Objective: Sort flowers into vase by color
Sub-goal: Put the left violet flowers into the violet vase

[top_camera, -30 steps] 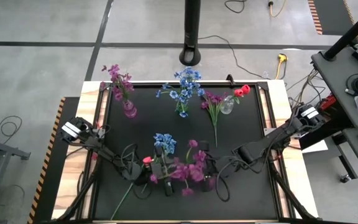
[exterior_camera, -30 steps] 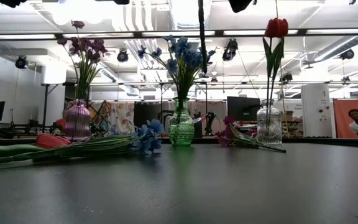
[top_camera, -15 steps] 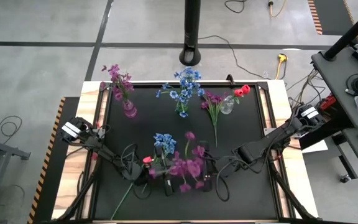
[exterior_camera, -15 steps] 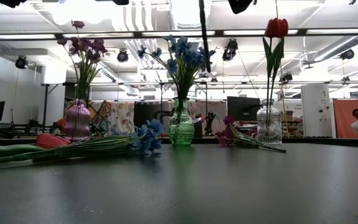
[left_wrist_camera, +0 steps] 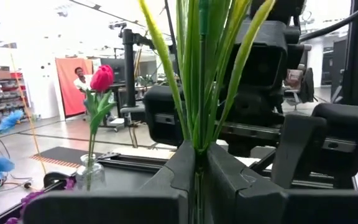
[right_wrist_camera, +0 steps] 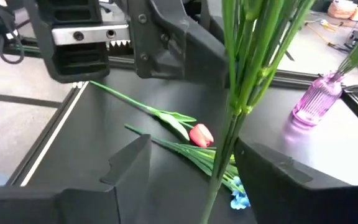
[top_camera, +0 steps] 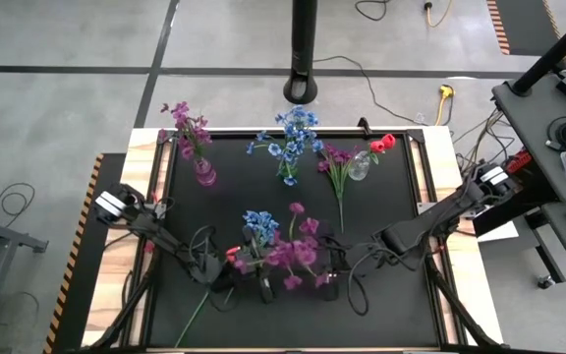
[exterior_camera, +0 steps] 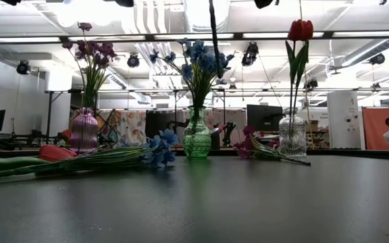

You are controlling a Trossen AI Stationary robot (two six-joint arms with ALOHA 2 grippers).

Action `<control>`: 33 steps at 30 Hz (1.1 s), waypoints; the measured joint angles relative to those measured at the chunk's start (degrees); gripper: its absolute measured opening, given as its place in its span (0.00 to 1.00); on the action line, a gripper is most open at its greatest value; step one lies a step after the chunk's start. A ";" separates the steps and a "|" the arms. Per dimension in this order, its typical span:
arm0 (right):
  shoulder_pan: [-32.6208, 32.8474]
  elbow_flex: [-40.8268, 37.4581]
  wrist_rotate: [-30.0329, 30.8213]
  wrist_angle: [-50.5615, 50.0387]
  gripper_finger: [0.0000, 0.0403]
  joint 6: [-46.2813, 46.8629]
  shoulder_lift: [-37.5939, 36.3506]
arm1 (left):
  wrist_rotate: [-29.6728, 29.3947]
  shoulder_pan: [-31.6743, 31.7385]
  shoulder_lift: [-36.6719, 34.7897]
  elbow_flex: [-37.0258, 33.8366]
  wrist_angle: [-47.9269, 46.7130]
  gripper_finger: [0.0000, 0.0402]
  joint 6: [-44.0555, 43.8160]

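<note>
Up front, near the table's (top_camera: 170, 246) front edge, the left gripper (left_wrist_camera: 199, 163) was clamped shut on the green stems of a purple spray (top_camera: 298, 254) held upright above the mat. The right gripper (right_wrist_camera: 191, 162) sat just beside it, its fingers spread wide around the same stems without pinching them. Beside them a red tulip (right_wrist_camera: 201, 134) and a blue spray (top_camera: 258, 224) lay flat on the mat. Farther back stood a pink vase (top_camera: 204, 173) with purple blooms, a green vase (exterior_camera: 197, 140) with blue blooms, and a clear vase (exterior_camera: 292, 137) with a red tulip; another purple spray (top_camera: 338, 162) lay beside the clear vase.
</note>
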 joint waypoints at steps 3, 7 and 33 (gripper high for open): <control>0.02 0.02 0.00 -0.64 0.60 0.00 -1.23 | -1.03 -0.25 -1.83 -0.83 -0.17 0.02 0.66; 0.02 0.09 -0.04 -1.50 0.65 -0.02 -3.00 | -6.88 -1.15 -5.88 -3.72 -0.99 0.02 1.88; -4.63 0.09 0.09 -2.98 0.71 -5.91 -6.58 | -31.48 4.89 -60.12 -32.31 -5.58 0.02 24.96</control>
